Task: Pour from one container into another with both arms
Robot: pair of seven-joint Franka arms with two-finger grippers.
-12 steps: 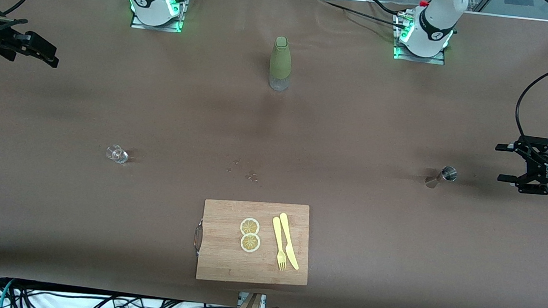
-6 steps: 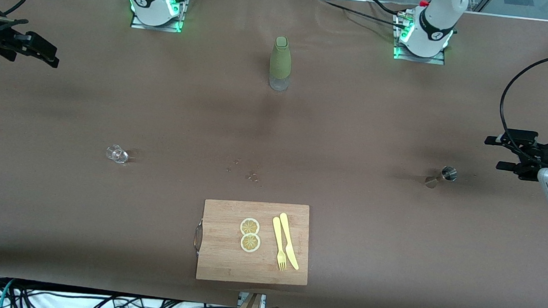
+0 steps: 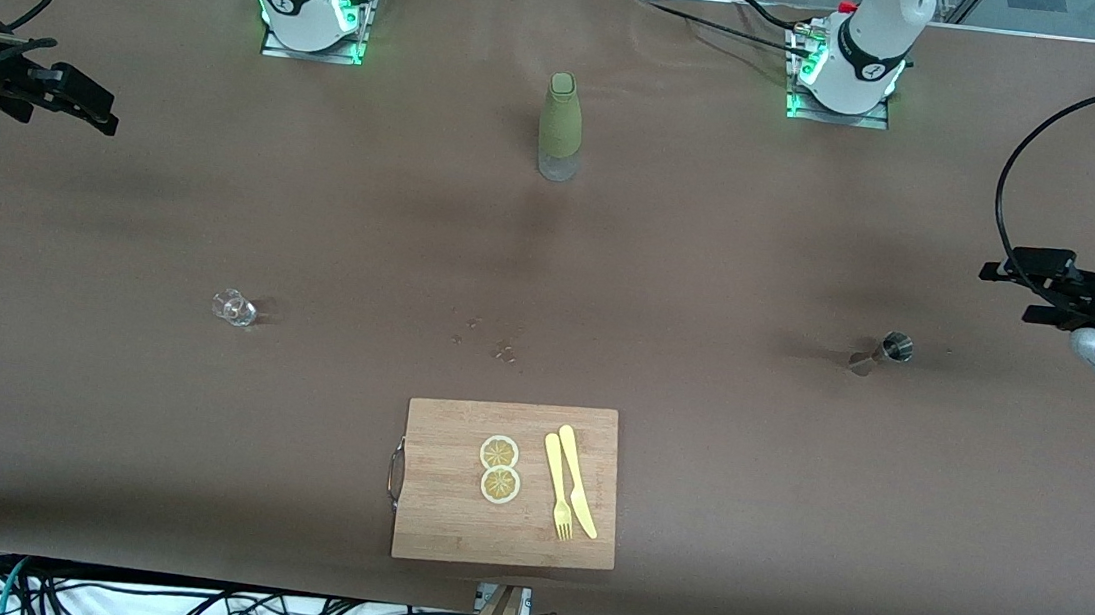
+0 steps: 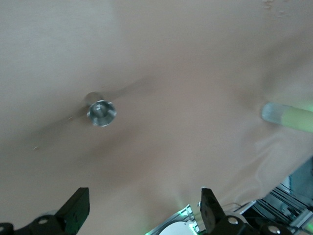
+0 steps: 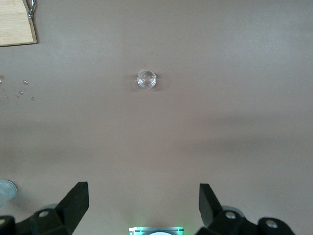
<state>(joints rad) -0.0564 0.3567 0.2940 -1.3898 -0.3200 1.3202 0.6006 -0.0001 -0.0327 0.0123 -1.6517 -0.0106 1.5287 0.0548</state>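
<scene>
The metal jigger stood upright on the brown table toward the left arm's end, its open cup facing up in the left wrist view. The small clear glass stood well apart from it, toward the right arm's end, also upright and seemingly empty. Neither was held.

By its look, the jigger was stiff, light and smooth; its narrow waist seemed the best place to take hold, since a pinch on a flared cup would likely slip. The glass looked light, slick and breakable, so a gentle squeeze across its wall, low down, seemed wisest.

The left gripper hung in the air over the table's edge at the left arm's end, near the jigger but not over it, with its fingers spread wide. The right gripper hung over the edge at the right arm's end, well apart from the glass, its fingers likewise spread. Both were empty.

Farther from the front camera, between the two bases, stood a bottle in an olive-green sleeve. A few droplets lay mid-table. Nearest the camera lay a wooden cutting board carrying two lemon slices, a yellow fork and a yellow knife.
</scene>
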